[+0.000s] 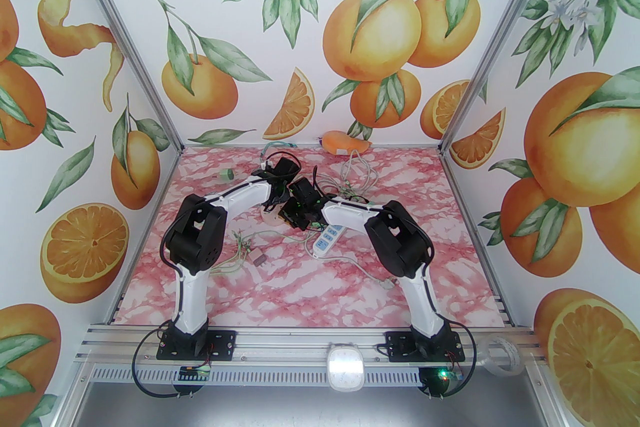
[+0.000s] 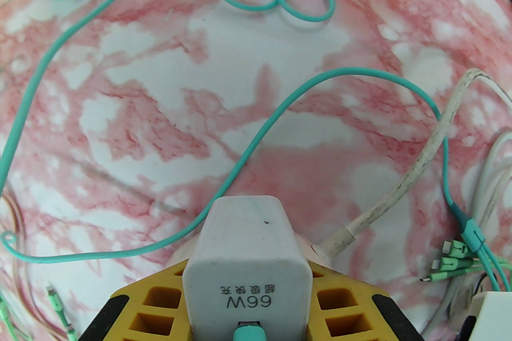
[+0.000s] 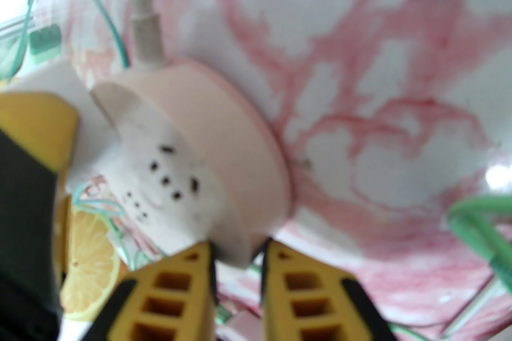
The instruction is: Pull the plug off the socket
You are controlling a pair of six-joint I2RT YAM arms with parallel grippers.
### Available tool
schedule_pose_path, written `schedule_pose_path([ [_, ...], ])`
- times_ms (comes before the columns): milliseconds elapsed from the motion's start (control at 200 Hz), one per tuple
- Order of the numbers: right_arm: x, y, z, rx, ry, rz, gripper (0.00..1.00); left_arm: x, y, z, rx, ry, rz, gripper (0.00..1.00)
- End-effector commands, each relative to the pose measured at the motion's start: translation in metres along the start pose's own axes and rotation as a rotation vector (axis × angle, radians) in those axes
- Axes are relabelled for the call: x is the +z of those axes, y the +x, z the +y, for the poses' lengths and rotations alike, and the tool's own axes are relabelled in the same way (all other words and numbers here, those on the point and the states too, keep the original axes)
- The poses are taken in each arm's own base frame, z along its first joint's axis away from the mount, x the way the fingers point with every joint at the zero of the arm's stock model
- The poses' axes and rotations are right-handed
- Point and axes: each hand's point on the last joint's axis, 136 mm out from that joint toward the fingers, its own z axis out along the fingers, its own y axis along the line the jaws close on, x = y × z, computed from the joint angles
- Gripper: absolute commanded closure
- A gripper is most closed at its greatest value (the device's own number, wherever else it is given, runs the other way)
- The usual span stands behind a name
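Two grips. Left gripper clamps the flat sides of the plug, probably light, stiff and slippery, seated in the socket on the table; right gripper pinches the socket's rim.

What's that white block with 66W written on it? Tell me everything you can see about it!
It is a white charger, a smooth plastic block with rounded corners, a little scuffed and smudged. Grey print on it reads 66W beside some Chinese characters. A teal cable is plugged into its near end. The left gripper clamps it, with yellow fingers on either side. Its far end meets the round pink socket, so it looks plugged in, not yet pulled out.
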Motion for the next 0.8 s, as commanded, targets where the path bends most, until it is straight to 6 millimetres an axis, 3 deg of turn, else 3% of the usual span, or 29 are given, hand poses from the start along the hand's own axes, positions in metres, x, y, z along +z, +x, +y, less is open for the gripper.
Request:
schedule_pose_path([
  [0, 0.040, 0.031, -0.120, 0.095, 0.329, 0.098, 0.80, -0.026, 0.002, -0.030, 0.045, 0.090, -0.055, 0.80],
  [135, 0.039, 0.031, -0.120, 0.087, 0.340, 0.101, 0.80, -0.019, 0.005, -0.027, 0.047, 0.073, -0.007, 0.81],
  [515, 0.040, 0.029, -0.129, 0.087, 0.372, 0.087, 0.82, 0.013, -0.009, -0.014, -0.045, 0.090, 0.249, 0.82],
  [655, 0.039, 0.029, -0.129, 0.087, 0.374, 0.087, 0.82, 0.018, -0.010, -0.016, -0.074, 0.119, 0.282, 0.82],
  [796, 0.039, 0.029, -0.131, 0.091, 0.380, 0.088, 0.83, 0.009, -0.011, -0.020, -0.062, 0.132, 0.230, 0.84],
])
